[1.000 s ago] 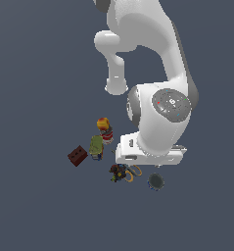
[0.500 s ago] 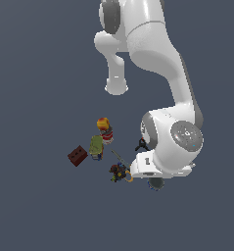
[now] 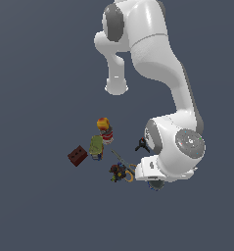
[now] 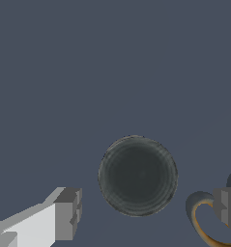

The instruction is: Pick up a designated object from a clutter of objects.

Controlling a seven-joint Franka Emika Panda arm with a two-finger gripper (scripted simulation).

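Note:
The designated object, a small round can (image 4: pixel 137 174) with a grey-blue rim and dark inside, lies flat between my two fingers in the wrist view. My gripper (image 4: pixel 147 210) is open and straddles it; one fingertip (image 4: pixel 67 213) and the other (image 4: pixel 227 206) stand apart from its rim. In the exterior view only a sliver of the can (image 3: pixel 155 186) peeks out under the white hand, and the fingers themselves are hidden. The rest of the clutter of objects lies toward the exterior view's left.
Orange scissors handles (image 4: pixel 206 222) sit right beside one finger, also seen in the exterior view (image 3: pixel 129 175). Close by are the dark toy (image 3: pixel 117 171), black clamp (image 3: pixel 142 144), green box (image 3: pixel 96 146), dark red brick (image 3: pixel 77 155) and red-yellow can (image 3: pixel 105 128).
The arm's wrist has swung from above the clutter toward the exterior view's lower right and now covers the round can.

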